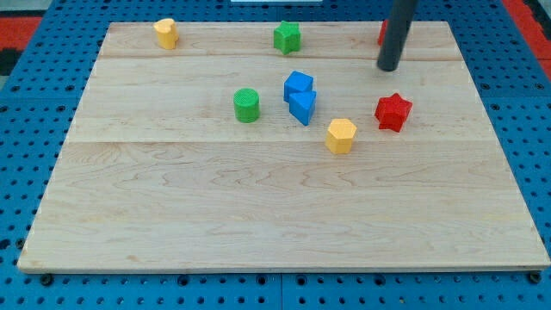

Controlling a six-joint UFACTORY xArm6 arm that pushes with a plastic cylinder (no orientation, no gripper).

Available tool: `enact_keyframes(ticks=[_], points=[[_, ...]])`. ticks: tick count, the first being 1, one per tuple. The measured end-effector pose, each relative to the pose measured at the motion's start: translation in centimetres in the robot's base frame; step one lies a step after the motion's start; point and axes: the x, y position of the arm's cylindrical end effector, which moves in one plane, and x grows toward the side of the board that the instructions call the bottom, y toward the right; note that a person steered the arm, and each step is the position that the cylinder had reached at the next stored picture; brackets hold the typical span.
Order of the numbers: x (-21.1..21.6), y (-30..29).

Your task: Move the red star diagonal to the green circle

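Note:
The red star (393,112) lies on the wooden board (258,207) at the view's right of centre. The green circle (246,105) stands left of centre, about level with the star. My tip (388,67) is just above the star in the view, a short gap away from it and not touching it. The rod rises from there to the view's top edge.
Two blue blocks (300,95) touch each other between the circle and the star. A yellow hexagon (341,136) lies below them to the right. A green star (287,37) and a yellow block (165,33) sit near the top edge. A red block (381,33) is partly hidden behind the rod.

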Motion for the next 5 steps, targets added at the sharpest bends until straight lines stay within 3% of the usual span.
enact_keyframes(ticks=[2, 3, 4, 5], points=[[4.7, -9.1], [3.1, -6.1], [-2.4, -7.8], [-1.1, -10.9]])
